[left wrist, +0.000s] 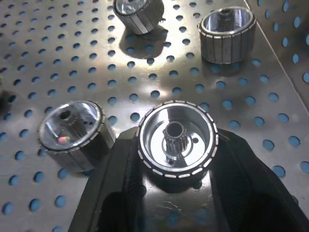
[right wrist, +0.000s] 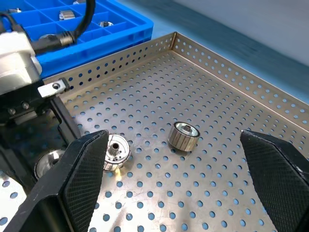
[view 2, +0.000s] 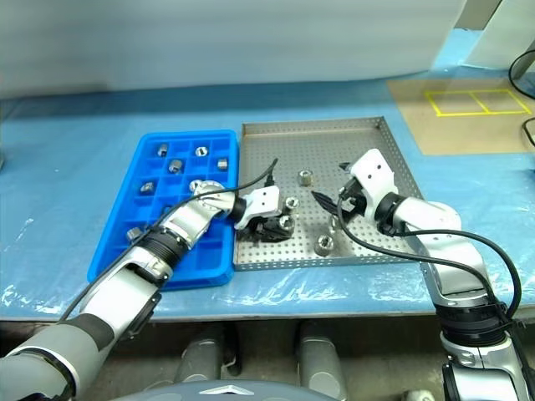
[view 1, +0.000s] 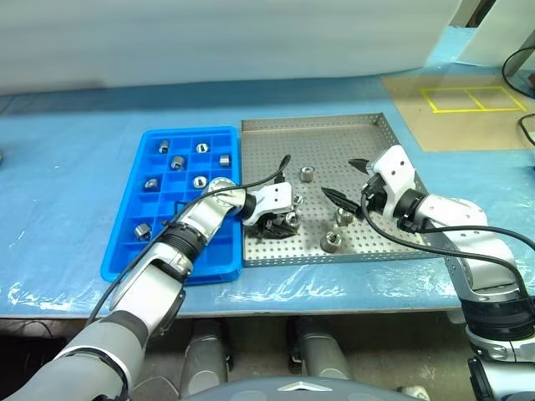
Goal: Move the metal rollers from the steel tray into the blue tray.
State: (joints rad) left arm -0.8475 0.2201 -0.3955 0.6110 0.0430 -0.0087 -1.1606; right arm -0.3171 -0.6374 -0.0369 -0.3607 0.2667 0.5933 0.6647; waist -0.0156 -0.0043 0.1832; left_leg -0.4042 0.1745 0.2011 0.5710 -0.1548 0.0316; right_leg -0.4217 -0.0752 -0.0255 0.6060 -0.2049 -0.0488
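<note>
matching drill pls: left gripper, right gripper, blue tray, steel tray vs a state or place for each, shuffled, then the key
1. left gripper
2. right gripper
3. blue tray
4. steel tray

A. perforated floor, a few loose metal rollers on it
B. fingers shut on a roller
C. rollers sit in its square compartments
D. fingers wide open, holding nothing, over the steel tray

Pairs: 1-B, 2-D, 3-C, 4-A

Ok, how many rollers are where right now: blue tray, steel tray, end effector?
Blue tray: 7 rollers visible
Steel tray, loose: 4 rollers
Left end effector, gripped: 1 roller
Total: 12
</note>
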